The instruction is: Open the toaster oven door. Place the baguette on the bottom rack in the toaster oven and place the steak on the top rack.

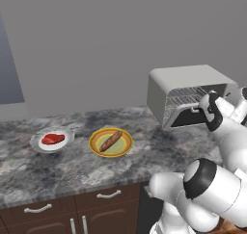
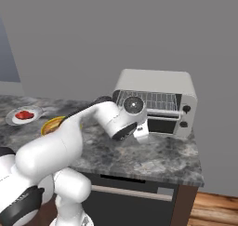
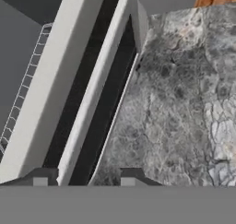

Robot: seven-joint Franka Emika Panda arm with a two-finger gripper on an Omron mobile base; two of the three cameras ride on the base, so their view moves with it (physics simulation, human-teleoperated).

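marble counter (image 3: 184, 103), toaster oven door (image 3: 83, 103) handle between open claw (image 3: 84, 181) tips

glossy white arm (image 2: 69, 136) — dark joints, rounded links

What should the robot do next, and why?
Probably back the gripper away from the toaster oven door, which hangs open with the racks showing. Its fingers stand apart with the handle running between them. The baguette waits on its yellow-orange plate.
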